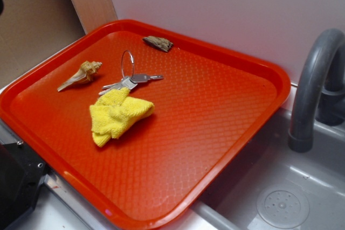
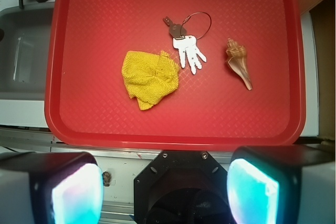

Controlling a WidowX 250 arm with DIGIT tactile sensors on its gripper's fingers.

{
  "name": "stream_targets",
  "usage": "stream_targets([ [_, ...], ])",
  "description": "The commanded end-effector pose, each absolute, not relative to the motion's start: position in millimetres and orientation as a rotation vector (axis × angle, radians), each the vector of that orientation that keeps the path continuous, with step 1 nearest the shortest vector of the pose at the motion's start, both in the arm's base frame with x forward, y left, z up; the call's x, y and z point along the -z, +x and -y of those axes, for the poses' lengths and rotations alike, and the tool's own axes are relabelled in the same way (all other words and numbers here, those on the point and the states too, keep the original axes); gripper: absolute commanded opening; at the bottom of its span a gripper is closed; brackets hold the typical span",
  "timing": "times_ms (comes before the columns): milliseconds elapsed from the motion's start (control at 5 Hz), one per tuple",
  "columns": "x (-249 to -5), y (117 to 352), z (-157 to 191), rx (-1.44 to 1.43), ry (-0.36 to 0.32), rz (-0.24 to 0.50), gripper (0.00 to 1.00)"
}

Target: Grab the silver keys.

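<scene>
The silver keys (image 1: 132, 81) lie flat on the red tray (image 1: 215, 111), their thin wire ring standing up behind them. From the wrist camera the silver keys (image 2: 189, 51) fan out near the middle of the red tray (image 2: 105, 14), far ahead of my gripper. My gripper (image 2: 165, 190) hovers high above the tray's near edge, over the robot base, its two pale fingers (image 2: 79, 195) spread wide with nothing between them. It does not show in the exterior view.
A crumpled yellow cloth (image 1: 117, 114) lies just in front of the keys and touches them. A tan seashell (image 1: 81, 75) sits to their left and a brown wood scrap (image 1: 158, 42) by the far rim. A grey faucet (image 1: 315, 84) and sink (image 1: 280, 197) lie right.
</scene>
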State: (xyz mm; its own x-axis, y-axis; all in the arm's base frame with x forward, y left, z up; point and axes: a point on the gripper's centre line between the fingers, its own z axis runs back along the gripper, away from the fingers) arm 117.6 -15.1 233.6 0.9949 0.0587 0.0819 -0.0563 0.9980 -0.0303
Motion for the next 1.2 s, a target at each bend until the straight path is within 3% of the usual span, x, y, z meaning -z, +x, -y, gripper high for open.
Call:
stream_targets([
  [0, -202.5, 200.8, -3.8, -0.239, 0.014, 0.120, 1.00],
  [200, -184.6, 238.3, -17.7, -0.428, 0.024, 0.171, 1.00],
  [400, -166.3, 260.6, -32.4, -0.673, 0.138, 0.249, 1.00],
  [600, -150.5, 266.1, -45.4, -0.927, 0.142, 0.299, 1.00],
  [800, -127.5, 261.6, -52.8, -1.186, 0.101, 0.316, 1.00],
  [1000, -103.3, 255.8, -50.3, -1.443, 0.102, 0.200, 1.00],
])
